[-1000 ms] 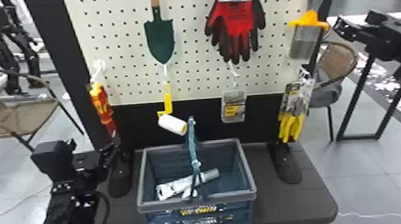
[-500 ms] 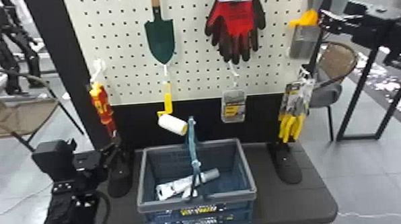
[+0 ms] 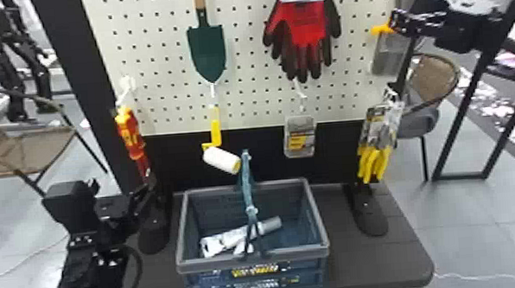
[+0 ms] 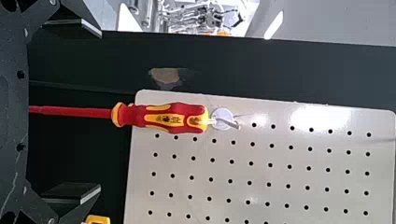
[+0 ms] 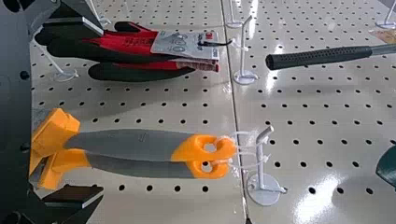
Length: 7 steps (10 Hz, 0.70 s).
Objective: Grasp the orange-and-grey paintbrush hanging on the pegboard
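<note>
Head view, right gripper (image 3: 394, 22), jaws apart, at paintbrushes (image 3: 379, 29), gloves (image 3: 302, 25) nearby, left gripper (image 3: 148, 186), jaws apart, near screwdriver (image 3: 129, 131)

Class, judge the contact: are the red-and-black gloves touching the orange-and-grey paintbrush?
Apart. The right wrist view shows a strip of pegboard between the gloves and the paintbrush.

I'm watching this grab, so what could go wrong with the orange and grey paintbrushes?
Two paintbrushes hang side by side within the open right gripper, so closing may take both. One finger appears close to the red gloves and might catch them. The loops could snag on the upturned hook.
</note>
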{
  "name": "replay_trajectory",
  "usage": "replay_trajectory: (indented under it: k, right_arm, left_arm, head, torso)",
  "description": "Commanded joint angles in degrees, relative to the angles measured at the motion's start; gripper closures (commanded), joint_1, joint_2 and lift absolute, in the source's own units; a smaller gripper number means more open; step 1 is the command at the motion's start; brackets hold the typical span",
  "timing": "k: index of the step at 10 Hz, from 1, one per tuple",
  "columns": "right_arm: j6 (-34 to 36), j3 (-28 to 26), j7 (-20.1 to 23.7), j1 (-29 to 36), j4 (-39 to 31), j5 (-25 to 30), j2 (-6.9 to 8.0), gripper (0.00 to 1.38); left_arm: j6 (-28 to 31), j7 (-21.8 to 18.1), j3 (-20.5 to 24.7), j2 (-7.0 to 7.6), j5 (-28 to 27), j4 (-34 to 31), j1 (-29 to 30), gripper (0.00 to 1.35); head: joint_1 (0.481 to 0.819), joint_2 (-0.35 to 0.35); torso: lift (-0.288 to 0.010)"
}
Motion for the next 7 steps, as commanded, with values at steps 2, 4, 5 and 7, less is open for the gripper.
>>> replay_trajectory:
  k: [2, 4, 5, 7]
  right_arm:
    - [-0.8, 3.7, 0.3, -2.5, 2.0, -1.0, -1.22, 0.12]
    - [-2.4, 5.5, 0.8, -4.0, 4.3, -2.3, -1.66, 0.15]
    - [-2.5, 5.5, 0.8, -4.1, 4.6, -2.8, -1.75, 0.23]
    - [-0.7, 5.5, 0.6, -4.5, 3.3, -0.2, -1.75, 1.05]
  left_arm:
    - [-0.3, 0.0, -0.1, 0.05, 0.0, 0.3, 0.0, 0.15]
    - [-0.3, 0.0, -0.5, 0.14, 0.1, 0.5, -0.1, 0.15]
    - [-0.4, 0.0, -0.5, 0.14, 0.1, 0.6, -0.2, 0.15]
    - [-0.3, 0.0, -0.4, 0.23, 0.2, 0.6, -0.1, 0.15]
  head:
    - [0.549, 0.000]
    - [0.549, 0.000]
    - [0.549, 0.000]
    - [0.549, 0.000]
  torso:
    - [-0.100]
    - [-0.100]
    - [-0.100]
    - [-0.100]
